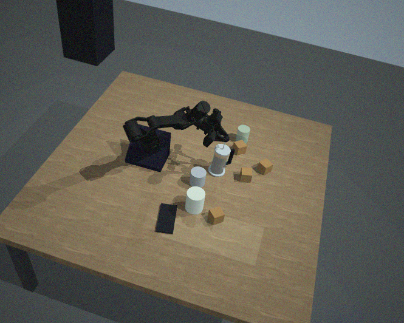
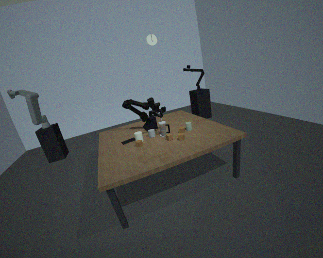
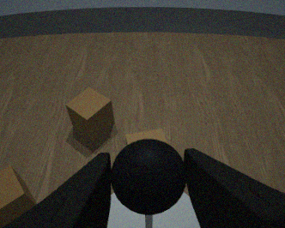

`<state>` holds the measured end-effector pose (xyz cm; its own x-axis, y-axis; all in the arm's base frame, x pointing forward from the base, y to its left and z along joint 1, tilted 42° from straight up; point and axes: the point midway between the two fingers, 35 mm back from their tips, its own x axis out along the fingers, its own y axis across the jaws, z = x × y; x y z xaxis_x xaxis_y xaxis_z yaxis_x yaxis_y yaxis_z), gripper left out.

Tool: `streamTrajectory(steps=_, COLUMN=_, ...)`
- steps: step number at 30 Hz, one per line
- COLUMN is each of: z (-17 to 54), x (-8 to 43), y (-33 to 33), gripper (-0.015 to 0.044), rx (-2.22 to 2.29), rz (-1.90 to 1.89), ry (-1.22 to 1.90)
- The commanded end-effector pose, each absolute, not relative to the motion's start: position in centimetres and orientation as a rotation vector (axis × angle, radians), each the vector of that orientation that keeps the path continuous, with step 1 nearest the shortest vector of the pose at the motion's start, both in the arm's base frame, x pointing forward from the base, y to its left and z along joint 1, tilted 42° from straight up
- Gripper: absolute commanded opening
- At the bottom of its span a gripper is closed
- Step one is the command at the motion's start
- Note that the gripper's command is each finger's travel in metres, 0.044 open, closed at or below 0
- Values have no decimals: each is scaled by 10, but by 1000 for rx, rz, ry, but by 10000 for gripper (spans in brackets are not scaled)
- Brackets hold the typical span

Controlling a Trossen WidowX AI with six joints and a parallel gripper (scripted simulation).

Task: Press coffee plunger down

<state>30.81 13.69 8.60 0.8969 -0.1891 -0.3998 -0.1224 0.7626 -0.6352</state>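
The coffee press (image 1: 219, 162) (image 2: 162, 129) (image 3: 127, 212) stands upright on the table, with a clear body, a white lid (image 1: 222, 150) and a black handle (image 1: 231, 157) (image 2: 168, 128). My gripper (image 1: 220, 138) (image 2: 161, 114) (image 3: 147, 159) is above the lid, shut on the round black plunger knob (image 3: 148, 177). In the wrist view the knob sits between both fingertips, over the lid. A short length of thin rod (image 2: 161, 119) shows between the gripper and the lid, so the plunger stands partly raised. The fingers hide the knob in the top and exterior views.
A grey cylinder (image 1: 197, 177) (image 2: 151, 133) stands close beside the press, with a white cylinder (image 1: 194, 201) (image 2: 138, 137) beyond it. A green cylinder (image 1: 242, 134) (image 2: 188, 126) and several orange blocks (image 1: 245, 175) (image 2: 180, 137) (image 3: 91, 122) stand around. A black slab (image 1: 166, 218) lies flat.
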Motion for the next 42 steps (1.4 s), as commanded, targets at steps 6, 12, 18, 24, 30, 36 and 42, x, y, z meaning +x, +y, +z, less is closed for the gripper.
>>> streamTrajectory(steps=6, z=62, x=307, y=117, gripper=128, rx=-739, rz=-46, ry=509)
streamTrajectory(steps=12, z=57, x=312, y=112, gripper=128, rx=-741, rz=-47, ry=506)
streamTrajectory(steps=18, z=57, x=316, y=113, gripper=128, rx=-741, rz=-47, ry=505)
streamTrajectory(steps=24, z=57, x=317, y=113, gripper=128, rx=-740, rz=-47, ry=505)
streamTrajectory(steps=30, z=57, x=318, y=114, gripper=128, rx=-740, rz=-48, ry=505)
streamTrajectory(steps=36, z=56, x=318, y=115, gripper=128, rx=-740, rz=-48, ry=505)
streamTrajectory(steps=42, z=57, x=319, y=116, gripper=128, rx=-740, rz=-48, ry=505)
